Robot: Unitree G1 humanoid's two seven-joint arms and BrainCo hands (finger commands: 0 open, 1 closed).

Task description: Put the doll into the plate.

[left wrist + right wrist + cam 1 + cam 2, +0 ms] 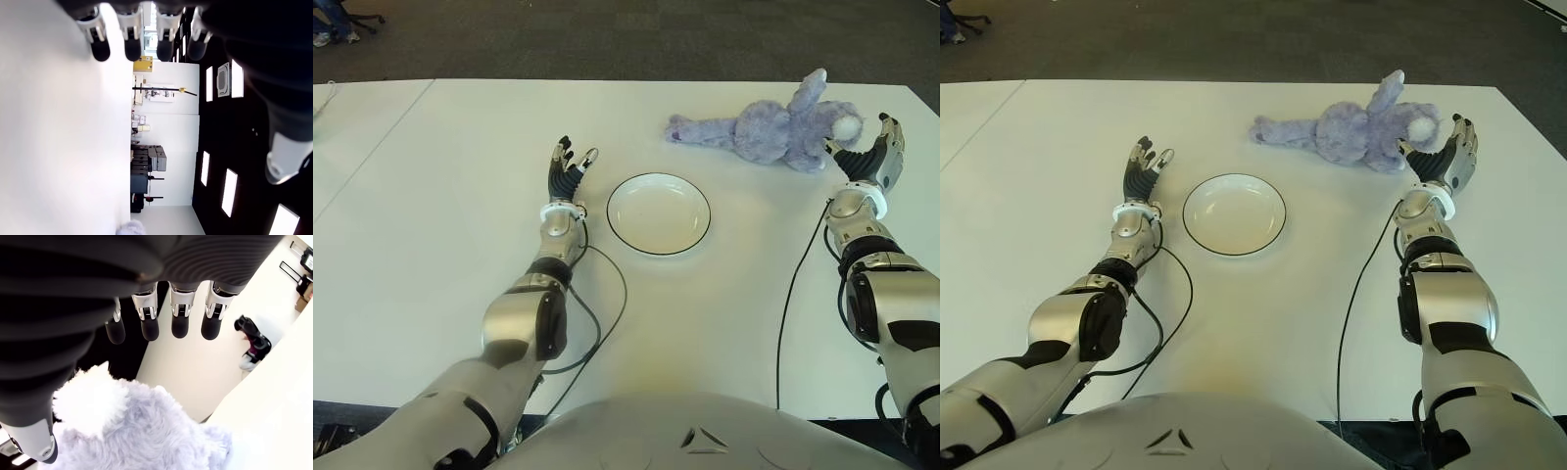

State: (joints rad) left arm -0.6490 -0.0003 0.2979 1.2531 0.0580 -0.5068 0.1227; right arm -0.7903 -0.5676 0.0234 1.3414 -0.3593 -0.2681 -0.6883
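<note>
Fluffy lavender plush doll (767, 128) lay on the smooth white table (440, 215), beyond the round, dark-rimmed white plate (658, 213). Right hand (871, 155) beside the doll, fingers spread, holding nothing. Left hand (568, 171) relaxed left of plate.

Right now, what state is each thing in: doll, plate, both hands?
doll: lying on the table, outside the plate, not gripped.
plate: upright on the table, nothing in it.
right hand: open, fingers spread, right beside the doll.
left hand: open, holding nothing, to the left of the plate.
</note>
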